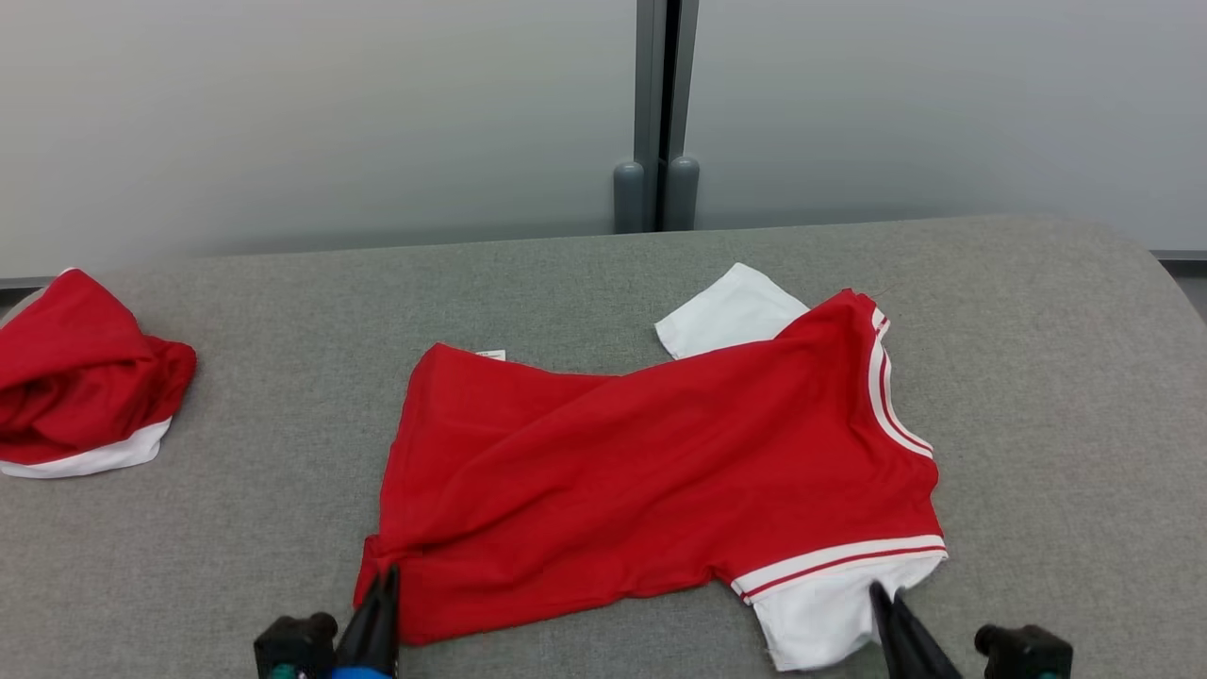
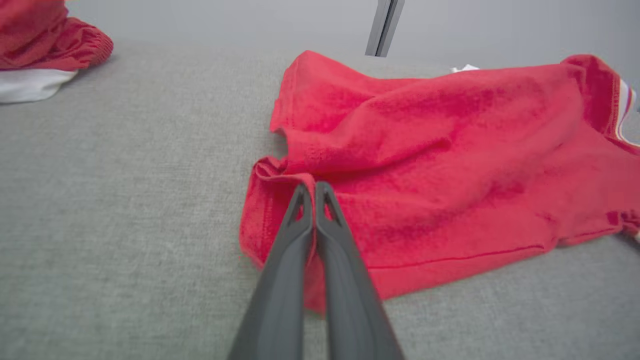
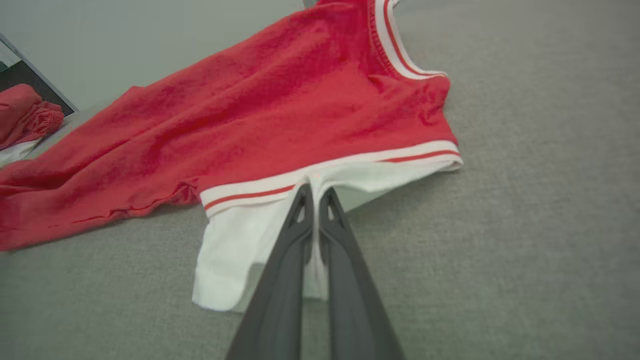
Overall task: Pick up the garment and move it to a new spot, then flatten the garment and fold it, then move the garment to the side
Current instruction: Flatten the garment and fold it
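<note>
Left gripper pinched shut on the hem corner at 7 o'clock and right gripper clamped on the white sleeve at 5 o'clock should rise together, keeping the red T-shirt, lying mid-way across the grey table, taut so it carries without bunching

The garment is soft matt knit cloth, kinda fuzzy on the red body, with white sleeves and ribbed striped trim. The table has a rough grey woven cover, felt-ish. The fingers look like smooth matt dark plastic. The crumpled red bundle at the left edge is the same cloth.
</note>
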Robot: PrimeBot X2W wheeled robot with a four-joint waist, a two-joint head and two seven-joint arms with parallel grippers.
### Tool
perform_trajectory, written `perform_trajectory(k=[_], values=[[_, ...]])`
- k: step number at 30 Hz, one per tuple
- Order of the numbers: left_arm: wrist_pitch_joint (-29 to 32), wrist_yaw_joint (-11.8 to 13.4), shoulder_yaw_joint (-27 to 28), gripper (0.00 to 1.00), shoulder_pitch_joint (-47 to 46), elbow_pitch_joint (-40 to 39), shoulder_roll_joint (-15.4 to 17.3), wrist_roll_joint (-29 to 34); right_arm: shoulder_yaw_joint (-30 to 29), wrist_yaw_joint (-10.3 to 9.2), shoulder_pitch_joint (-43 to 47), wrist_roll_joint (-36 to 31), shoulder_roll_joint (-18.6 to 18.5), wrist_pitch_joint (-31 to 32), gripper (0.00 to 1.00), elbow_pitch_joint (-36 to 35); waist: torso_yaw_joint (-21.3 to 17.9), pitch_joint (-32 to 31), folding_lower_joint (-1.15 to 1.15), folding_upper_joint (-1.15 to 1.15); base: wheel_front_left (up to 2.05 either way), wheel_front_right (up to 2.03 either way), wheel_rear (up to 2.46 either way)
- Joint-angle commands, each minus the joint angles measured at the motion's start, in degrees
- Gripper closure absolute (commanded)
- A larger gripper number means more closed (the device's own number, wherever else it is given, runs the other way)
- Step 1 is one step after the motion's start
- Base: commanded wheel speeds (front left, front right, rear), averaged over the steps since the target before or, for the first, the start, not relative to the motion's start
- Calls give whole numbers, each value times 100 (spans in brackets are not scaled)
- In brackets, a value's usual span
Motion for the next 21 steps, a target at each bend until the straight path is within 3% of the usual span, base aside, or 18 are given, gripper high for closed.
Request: perform_trajectory(k=[1, 5, 10, 21], values=[[-15, -7, 34, 100, -100, -279, -1, -135, -69, 13, -126, 108, -17, -3, 100, -302, -5, -1, 0, -1, 0, 0, 0], [-16, -7, -42, 100, -454, -872, 100, -404, -216, 13, -541, 224, -23, -3, 100, -876, -50, 71, 0, -1, 0, 0, 0], [-15, -7, -268, 100, -1422, -1135, 330, -790, -298, 13, -1672, 463, -289, -3, 100, -983, -83, 297, 0, -1, 0, 0, 0], [297, -8, -702, 100, -5344, 206, 1000, -2020, -69, 14, -5976, 1306, -711, 332, 100, 774, -297, 1480, 0, -1, 0, 0, 0]])
